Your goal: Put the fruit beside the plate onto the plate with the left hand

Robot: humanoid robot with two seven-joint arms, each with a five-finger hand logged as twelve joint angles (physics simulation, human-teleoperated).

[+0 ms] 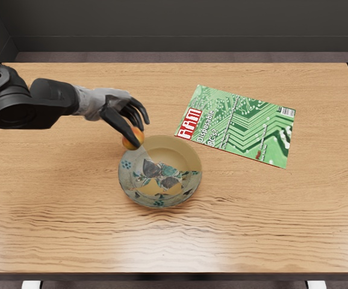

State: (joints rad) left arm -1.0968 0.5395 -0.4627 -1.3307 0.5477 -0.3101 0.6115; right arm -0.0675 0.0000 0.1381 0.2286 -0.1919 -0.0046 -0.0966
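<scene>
Head view: my left arm comes in from the left edge, low over the surface [71, 211]. My left hand [121, 114] is tipped downward, its dark fingers [124, 126] curled in around the fruit [133, 136]. Only a small orange patch of it shows between the fingertips. I judge that I have it gripped, and it has left the wood.

The fruit is held right at the back-left edge of the plate [195, 180], not yet inside; I cannot tell whether it is touching the rim. The plate is deep and bowl-like, with a painted pattern and nothing in it. To its right, apart from it, a green magazine [237, 123] lies flat. It plays no part here.

So I judge the step to be the carry, with the grasp made and the placing not yet done. Next I need a short move right and toward me over the middle. Then I lower and loosen my fingers gently, so the round fruit does not roll back out.
</scene>
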